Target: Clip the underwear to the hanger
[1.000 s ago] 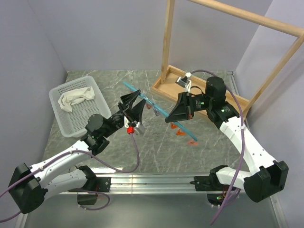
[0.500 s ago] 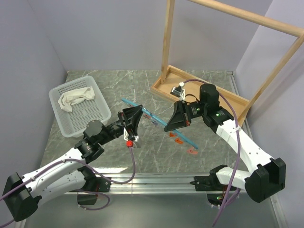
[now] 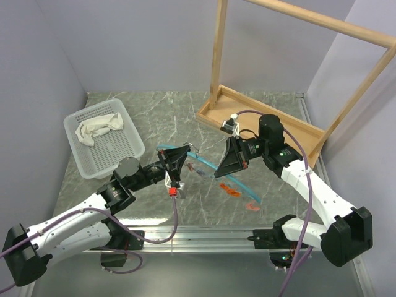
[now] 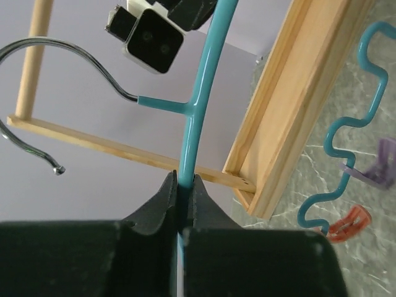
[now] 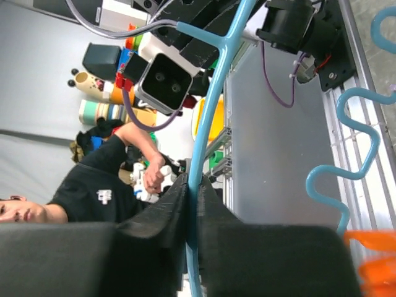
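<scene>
Bench (image 3: pixel 185 111): green marbled surface, carrying the rack and basket.

Rack (image 3: pixel 218 55): wooden frame standing at 1 to 2 o'clock on the bench, its tray base on the surface.

Basket (image 3: pixel 114 147): white perforated plastic, at 9 to 10 o'clock, close beside the left arm.

Hanger (image 3: pixel 201 162): teal, near the bench centre, running from about 10 o'clock to 4 o'clock in the top view. It is held between the two grippers. The left wrist view shows its bar (image 4: pixel 201 80), the metal hook (image 4: pixel 62 52) branching off, and the wavy lower rail. No part rests on the bench.

Underwear (image 3: pixel 96 128): white, crumpled, lying inside the basket at its far end. It is not touching the hanger.

Left gripper (image 3: pixel 176 159): at the hanger's 10 o'clock end, jaws closed narrow on the teal bar, which the wrist view (image 4: pixel 183 185) confirms.

Right gripper (image 3: pixel 224 164): just beside, toward 3 o'clock, jaws likewise pinched tight on the bar, as its wrist view (image 5: pixel 192 192) shows.

Clips (image 3: pixel 230 190): small, orange-red and purple, hanging along the hanger's lower rail. None grips any cloth.
</scene>
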`<state>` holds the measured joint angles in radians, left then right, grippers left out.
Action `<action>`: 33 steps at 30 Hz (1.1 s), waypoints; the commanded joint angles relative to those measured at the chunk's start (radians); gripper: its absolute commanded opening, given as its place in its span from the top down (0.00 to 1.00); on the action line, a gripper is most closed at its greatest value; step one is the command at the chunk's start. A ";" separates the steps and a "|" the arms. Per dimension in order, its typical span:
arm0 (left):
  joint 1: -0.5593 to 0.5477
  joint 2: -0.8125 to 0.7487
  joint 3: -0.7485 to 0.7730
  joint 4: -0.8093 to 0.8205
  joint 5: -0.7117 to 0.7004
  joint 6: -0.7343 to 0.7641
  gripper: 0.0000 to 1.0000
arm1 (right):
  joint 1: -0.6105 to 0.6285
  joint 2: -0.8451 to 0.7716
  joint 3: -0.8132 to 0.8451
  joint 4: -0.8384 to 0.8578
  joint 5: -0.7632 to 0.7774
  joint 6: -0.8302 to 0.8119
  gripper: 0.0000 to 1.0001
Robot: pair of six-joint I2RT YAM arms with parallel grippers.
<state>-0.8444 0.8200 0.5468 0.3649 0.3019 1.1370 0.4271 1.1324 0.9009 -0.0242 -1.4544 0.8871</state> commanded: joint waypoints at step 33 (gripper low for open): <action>-0.489 -0.013 0.148 -0.777 -0.474 -0.756 1.00 | -0.182 -0.011 0.240 -0.585 0.390 -0.789 0.29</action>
<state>-1.3163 0.7982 0.6373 -0.3817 -0.1265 0.4881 0.2611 1.1561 1.1137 -0.6048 -1.0798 0.1265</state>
